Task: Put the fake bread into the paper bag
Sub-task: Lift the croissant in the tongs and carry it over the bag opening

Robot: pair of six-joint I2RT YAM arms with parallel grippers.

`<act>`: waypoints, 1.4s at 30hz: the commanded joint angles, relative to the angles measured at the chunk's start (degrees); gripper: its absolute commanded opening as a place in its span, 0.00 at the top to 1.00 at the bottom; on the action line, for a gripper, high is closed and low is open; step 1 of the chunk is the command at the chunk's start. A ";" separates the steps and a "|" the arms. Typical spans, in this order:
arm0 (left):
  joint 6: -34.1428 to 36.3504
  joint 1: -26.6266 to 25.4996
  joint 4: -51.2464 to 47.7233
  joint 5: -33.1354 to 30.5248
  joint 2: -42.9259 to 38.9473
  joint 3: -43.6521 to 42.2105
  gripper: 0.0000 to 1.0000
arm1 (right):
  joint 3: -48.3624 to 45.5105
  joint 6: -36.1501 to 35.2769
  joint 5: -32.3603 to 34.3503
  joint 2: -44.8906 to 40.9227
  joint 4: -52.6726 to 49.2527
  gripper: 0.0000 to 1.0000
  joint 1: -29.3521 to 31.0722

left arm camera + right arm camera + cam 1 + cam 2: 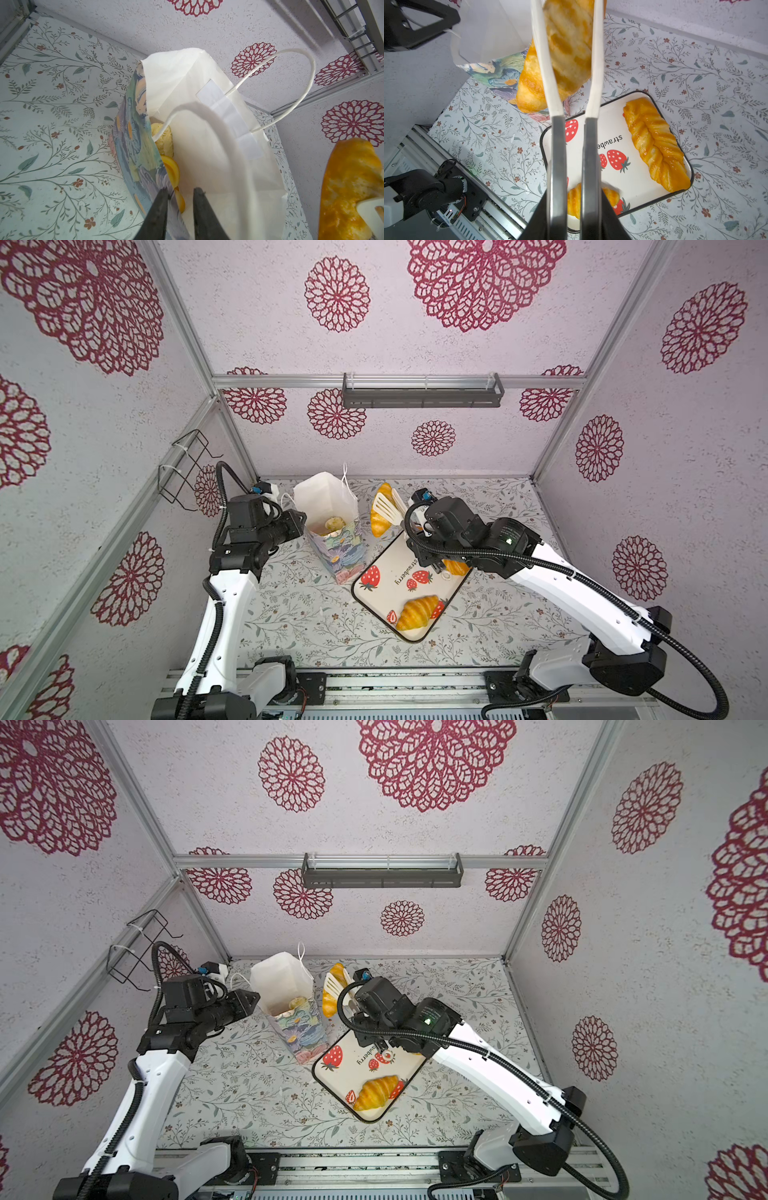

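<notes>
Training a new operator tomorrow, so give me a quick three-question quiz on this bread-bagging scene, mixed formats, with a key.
1. True or false: the right hand grips a croissant directly.
2. How many pastries lie on the strawberry tray?
3. The fingers of the left hand straddle: A) a spoon B) the wall of the paper bag C) the tray's rim.
Key: 1 false, it holds tongs clamping the croissant; 2 two, a croissant and a twisted loaf; 3 B.

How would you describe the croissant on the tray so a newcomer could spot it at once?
Find the strawberry tray right of the paper bag. The croissant lies at its near end, curved, unlike the straight twisted loaf farther back.
</notes>
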 commanded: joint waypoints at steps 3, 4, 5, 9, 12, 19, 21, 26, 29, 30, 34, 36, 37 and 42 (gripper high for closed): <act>0.99 -0.39 -0.56 -0.10 0.55 1.51 0.74 | 5.97 -3.26 0.27 1.77 1.04 0.70 0.92; 1.06 -0.41 -0.56 -0.14 0.59 1.51 0.74 | 6.56 -3.57 0.16 2.16 1.11 0.70 1.03; 1.03 -0.39 -0.56 -0.01 0.62 1.51 0.74 | 7.27 -3.78 0.00 2.65 1.22 0.70 1.14; 1.04 -0.39 -0.55 0.12 0.68 1.52 0.74 | 10.14 -4.54 -0.55 4.66 1.35 0.70 1.58; 1.02 -0.40 -0.51 0.16 0.69 1.51 0.74 | 12.19 -5.04 -0.93 6.08 1.30 0.70 1.86; 1.02 -0.40 -0.46 0.30 0.73 1.51 0.74 | 16.93 -6.24 -1.79 9.67 1.05 0.70 2.45; 1.00 -0.41 -0.47 0.29 0.72 1.51 0.74 | 17.92 -6.51 -1.98 10.43 1.23 0.70 2.59; 1.00 -0.40 -0.46 0.37 0.78 1.51 0.74 | 19.82 -7.13 -2.67 12.45 2.11 0.70 2.53; 1.07 -0.36 -0.47 0.39 0.72 1.55 0.74 | 20.50 -7.48 -3.10 13.63 2.62 0.70 2.53; 1.00 -0.38 -0.47 0.38 0.72 1.51 0.74 | 20.98 -7.70 -3.20 14.13 2.62 0.70 2.59; 1.01 -0.40 -0.47 0.34 0.72 1.51 0.74 | 22.49 -7.94 -3.77 15.78 3.29 0.69 2.55; 1.00 -0.41 -0.47 0.31 0.79 1.51 0.74 | 23.33 -8.13 -4.24 16.57 3.52 0.69 2.57; 1.01 -0.39 -0.43 0.33 0.77 1.51 0.74 | 23.99 -8.08 -4.42 17.10 3.46 0.69 2.59; 1.00 -0.41 -0.47 0.38 0.72 1.49 0.74 | 26.09 -8.20 -5.47 19.28 3.40 0.69 2.54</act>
